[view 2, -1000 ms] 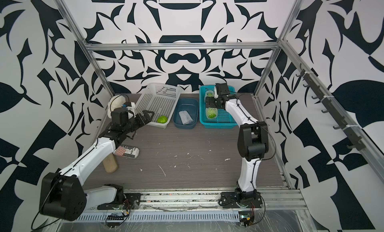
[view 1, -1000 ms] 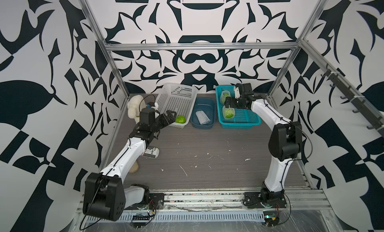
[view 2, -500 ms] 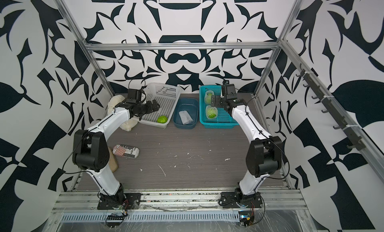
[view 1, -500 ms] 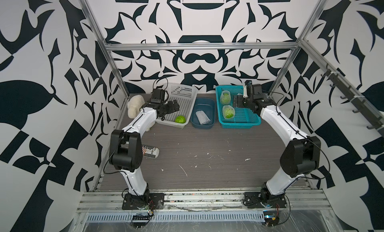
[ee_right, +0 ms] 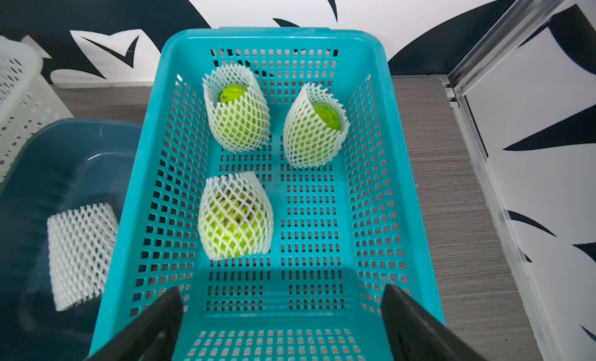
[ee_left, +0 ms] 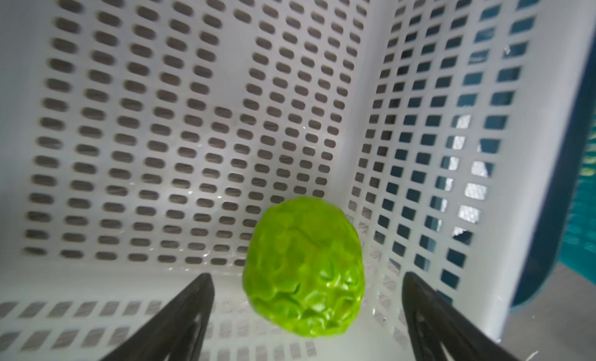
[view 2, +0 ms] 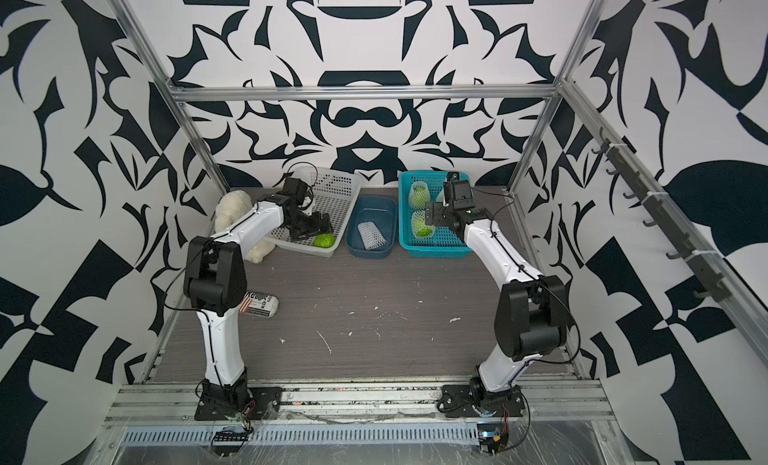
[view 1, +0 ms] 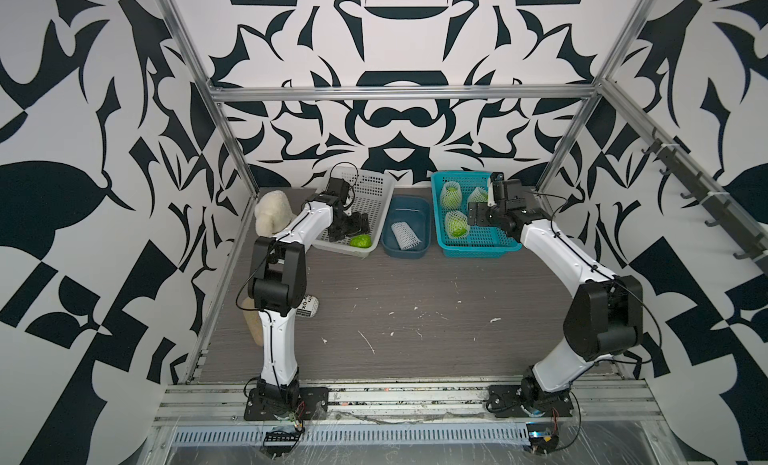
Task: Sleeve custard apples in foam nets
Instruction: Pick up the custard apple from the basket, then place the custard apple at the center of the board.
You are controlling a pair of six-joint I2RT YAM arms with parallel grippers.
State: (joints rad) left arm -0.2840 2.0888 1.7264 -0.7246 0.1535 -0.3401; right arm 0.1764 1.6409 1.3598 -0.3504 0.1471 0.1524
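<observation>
Three custard apples [ee_right: 235,214] lie netted at one o'clock; left claw [ee_left: 308,278], apart, faces the last bare apple [view 1: 360,241]; right claw [ee_right: 282,290] apart, empty.

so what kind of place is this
Likely a robot test cell: two arms bolted to a rail, patterned walls on a metal frame, a teal basket of netted custard apples.

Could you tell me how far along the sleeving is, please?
Done: three netted custard apples in the teal basket. In hand: the open left end effector hovers by the bare custard apple in the white basket. Left: sleeve it using the spare foam net in the blue tub.
</observation>
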